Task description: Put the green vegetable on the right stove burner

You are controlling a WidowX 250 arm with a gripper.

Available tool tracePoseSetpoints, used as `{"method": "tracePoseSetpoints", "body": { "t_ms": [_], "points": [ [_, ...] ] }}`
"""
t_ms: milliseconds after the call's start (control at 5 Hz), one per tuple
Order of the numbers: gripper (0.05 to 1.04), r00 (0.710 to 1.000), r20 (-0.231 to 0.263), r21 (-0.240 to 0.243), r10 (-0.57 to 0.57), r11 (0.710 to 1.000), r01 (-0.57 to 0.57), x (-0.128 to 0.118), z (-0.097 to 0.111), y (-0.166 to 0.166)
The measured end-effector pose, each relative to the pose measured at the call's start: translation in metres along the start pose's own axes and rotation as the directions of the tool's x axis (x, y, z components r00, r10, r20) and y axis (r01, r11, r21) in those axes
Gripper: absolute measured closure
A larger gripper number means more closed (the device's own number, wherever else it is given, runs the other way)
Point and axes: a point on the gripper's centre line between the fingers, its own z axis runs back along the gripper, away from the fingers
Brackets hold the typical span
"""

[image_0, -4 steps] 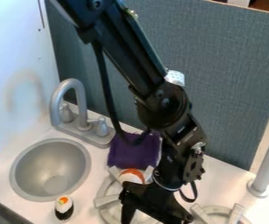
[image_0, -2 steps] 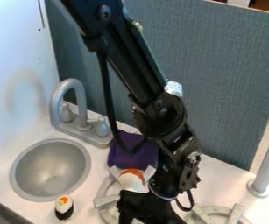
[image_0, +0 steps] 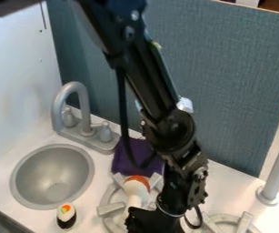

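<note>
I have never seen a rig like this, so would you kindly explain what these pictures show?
The black machine is a robot arm, seen by a fixed camera looking down at a slant. Its hand is low over a toy stove burner, next to a white object with an orange-red end. I cannot tell whether it holds anything. Behind that object lies a purple cloth. To the left in the picture are a grey sink with a faucet, and a toy sushi piece near the sink's rim.
</note>
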Motion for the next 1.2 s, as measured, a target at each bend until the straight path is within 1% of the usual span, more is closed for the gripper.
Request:
{"method": "tracePoseSetpoints", "body": {
  "t_ms": [200, 400, 600, 800, 1000, 1200],
  "points": [
    [0.131, 0.999, -0.042, 0.015, -0.009, 1.0, 0.009, 0.011, -0.018, -0.006],
    [0.362, 0.999, -0.036, 0.013, -0.003, 1.0, 0.003, 0.014, -0.018, -0.008],
    [0.536, 1.0, -0.028, 0.009, 0.0, 1.0, 0.0, 0.012, -0.017, -0.007],
    [0.692, 1.0, -0.011, 0.012, 0.027, 1.0, -0.027, 0.004, -0.008, -0.002],
    [0.698, 0.997, 0.07, -0.045, 0.034, 0.998, -0.031, 0.003, 0.028, -0.004],
    [0.698, 0.992, 0.121, -0.105, 0.029, 0.994, -0.016, 0.003, 0.063, -0.01]
  ]
}}
